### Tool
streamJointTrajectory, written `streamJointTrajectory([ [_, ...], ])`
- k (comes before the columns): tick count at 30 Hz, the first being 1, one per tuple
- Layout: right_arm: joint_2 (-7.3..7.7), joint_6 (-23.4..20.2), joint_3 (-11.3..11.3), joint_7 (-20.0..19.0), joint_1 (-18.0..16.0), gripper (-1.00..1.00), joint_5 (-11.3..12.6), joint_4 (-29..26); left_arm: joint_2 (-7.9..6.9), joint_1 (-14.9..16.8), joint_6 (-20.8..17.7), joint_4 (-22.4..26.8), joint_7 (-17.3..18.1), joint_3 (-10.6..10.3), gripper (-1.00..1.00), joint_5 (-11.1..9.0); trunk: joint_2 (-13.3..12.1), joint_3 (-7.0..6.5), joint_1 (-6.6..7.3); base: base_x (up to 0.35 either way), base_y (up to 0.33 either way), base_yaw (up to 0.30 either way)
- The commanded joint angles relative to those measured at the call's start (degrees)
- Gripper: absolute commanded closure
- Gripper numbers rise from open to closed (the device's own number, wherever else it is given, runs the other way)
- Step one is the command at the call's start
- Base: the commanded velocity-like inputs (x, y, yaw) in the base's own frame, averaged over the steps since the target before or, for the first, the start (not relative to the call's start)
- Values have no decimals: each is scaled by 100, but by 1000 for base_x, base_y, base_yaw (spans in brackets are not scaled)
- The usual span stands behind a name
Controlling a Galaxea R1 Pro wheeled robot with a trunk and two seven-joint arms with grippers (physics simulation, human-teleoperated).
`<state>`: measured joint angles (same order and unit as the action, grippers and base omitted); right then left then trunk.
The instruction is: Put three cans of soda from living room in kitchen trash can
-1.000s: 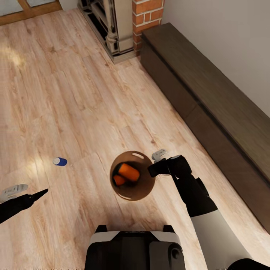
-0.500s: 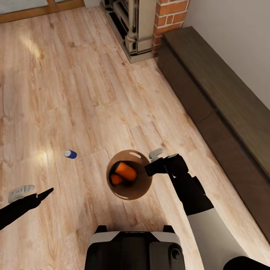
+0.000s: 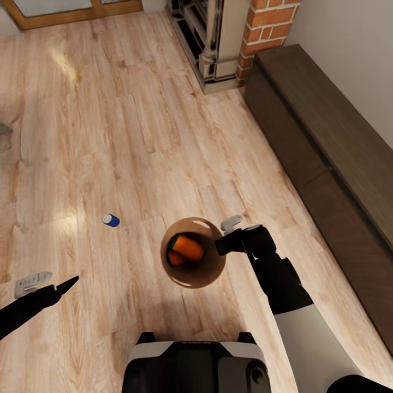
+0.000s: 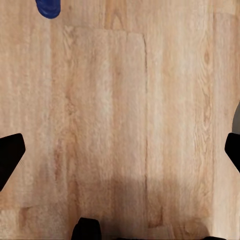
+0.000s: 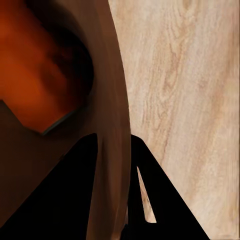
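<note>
The tash can (image 3: 204,275), coppery-brown inside, hangs just in front of my base. My right gripper (image 3: 225,234) is shut on its rim at the right side. Two orange soda cans (image 3: 187,247) lie inside it. In the right wrist view the bin wall (image 5: 114,100) runs between the two dark fingers (image 5: 160,200), with an orange can (image 5: 35,75) beyond. The dark blue soda can (image 3: 111,220) lies on its side on the floor to the left of the bin. My left gripper (image 3: 52,282) hovers open near the floor, with the blue can (image 4: 48,6) ahead of it.
A long dark low cabinet (image 3: 327,158) runs along the right wall. The red-brick fireplace (image 3: 267,27) stands at the far end of it. A wood-framed door (image 3: 71,11) borders the light wood floor (image 3: 136,136) at the back. My base (image 3: 196,365) sits at the bottom.
The whole picture has shifted, so the camera has moved: fireplace, cabinet and blue can sit further right. The bin stays held in my right gripper with both orange cans inside.
</note>
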<state>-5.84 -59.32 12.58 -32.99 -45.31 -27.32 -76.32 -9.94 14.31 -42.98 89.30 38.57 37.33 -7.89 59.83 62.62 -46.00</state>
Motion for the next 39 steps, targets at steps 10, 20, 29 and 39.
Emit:
streamJointTrajectory([
  [10,12,-68,-35,12,13,100,258,-19,1,-6,209,-72,1,-6,-100,12,403,139,-220,0,0,101],
  [20,18,-68,-1203,133,95,100,217,-693,1,-1,238,-185,-3,-6,-100,9,804,310,-439,0,0,41],
  [29,18,-68,-1238,119,385,100,208,-1407,1,1,321,-302,-7,-6,-100,8,1165,408,-637,0,0,-73],
  [39,21,-68,-1137,92,408,100,204,-1445,3,1,330,-322,-7,-6,-100,11,1566,500,-857,0,0,-82],
])
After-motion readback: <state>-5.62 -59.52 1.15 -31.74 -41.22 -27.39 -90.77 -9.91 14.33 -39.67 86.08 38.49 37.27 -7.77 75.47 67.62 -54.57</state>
